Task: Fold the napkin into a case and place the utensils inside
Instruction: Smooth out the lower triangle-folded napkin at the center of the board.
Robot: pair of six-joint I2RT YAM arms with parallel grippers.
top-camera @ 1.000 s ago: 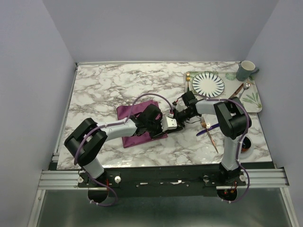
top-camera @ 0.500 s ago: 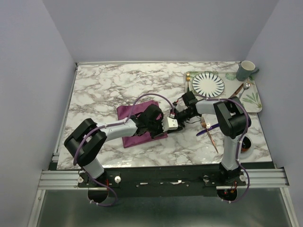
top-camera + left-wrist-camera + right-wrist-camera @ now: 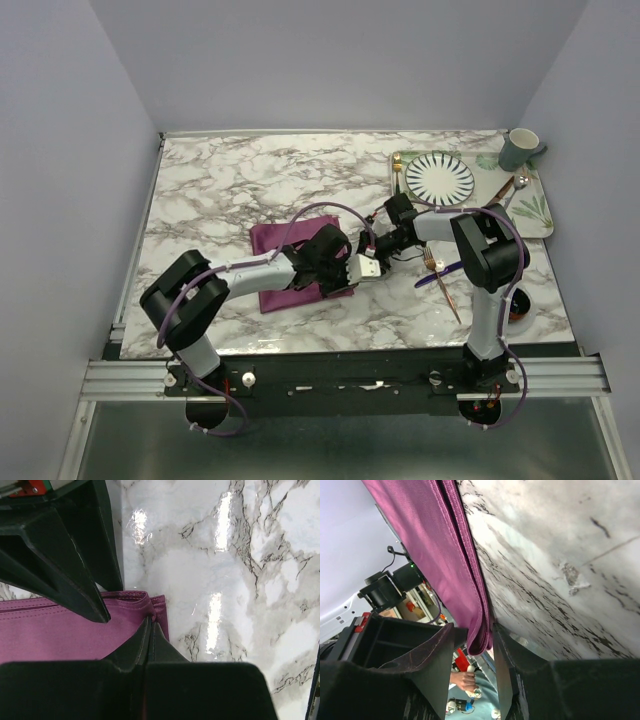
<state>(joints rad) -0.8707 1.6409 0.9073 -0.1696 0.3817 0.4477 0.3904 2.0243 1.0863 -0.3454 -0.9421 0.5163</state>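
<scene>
The plum-purple napkin (image 3: 285, 265) lies in a rough square left of the table's middle. My left gripper (image 3: 345, 272) is shut on its right end; in the left wrist view (image 3: 151, 621) the closed jaws pinch the hemmed corner of the napkin (image 3: 75, 630). My right gripper (image 3: 366, 243) is open at the same end. In the right wrist view (image 3: 474, 630) its fingers stand either side of the napkin's folded edge (image 3: 445, 545), with a gap. The copper fork (image 3: 443, 285) and the dark blue knife (image 3: 447, 270) lie crossed on the marble to the right.
A tray (image 3: 530, 212) at the back right holds a striped plate (image 3: 440, 177), a grey mug (image 3: 520, 148), a silver spoon (image 3: 515, 186) and a gold utensil (image 3: 397, 172). The right gripper's fingers (image 3: 75, 570) crowd the left wrist view.
My left gripper has shifted slightly right and toward the near edge with the napkin end in it. The right gripper has barely moved.
</scene>
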